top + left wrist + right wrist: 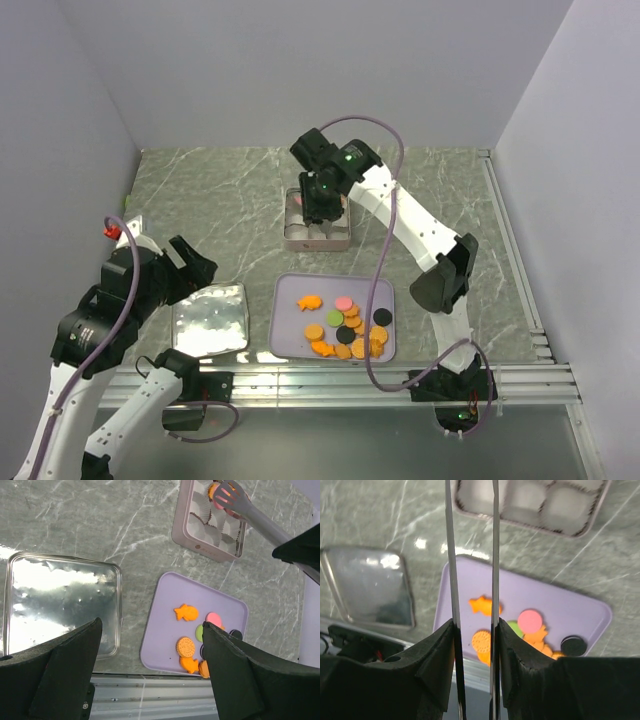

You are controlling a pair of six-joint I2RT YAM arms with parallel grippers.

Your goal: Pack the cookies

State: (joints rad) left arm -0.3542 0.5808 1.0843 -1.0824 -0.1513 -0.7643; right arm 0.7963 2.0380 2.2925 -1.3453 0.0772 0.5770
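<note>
The cookies (345, 325), orange rounds and fish shapes with pink, green and black rounds, lie on a lavender tray (288, 335). My right gripper (322, 195) is shut on metal tongs (494, 555) and hangs over the square tin (300, 240) of white paper cups. In the left wrist view the tongs' slotted tip (231, 497) sits over a tin cup with a pink round at it; an orange cookie (214, 487) lies in a cup beside it. My left gripper (195, 265) is open and empty, above the back edge of the lid.
The tin's shiny metal lid (210, 318) lies left of the tray, near the front rail (330, 385). Grey walls close in the marbled table on the left, back and right. A red part (112, 230) sits on my left arm.
</note>
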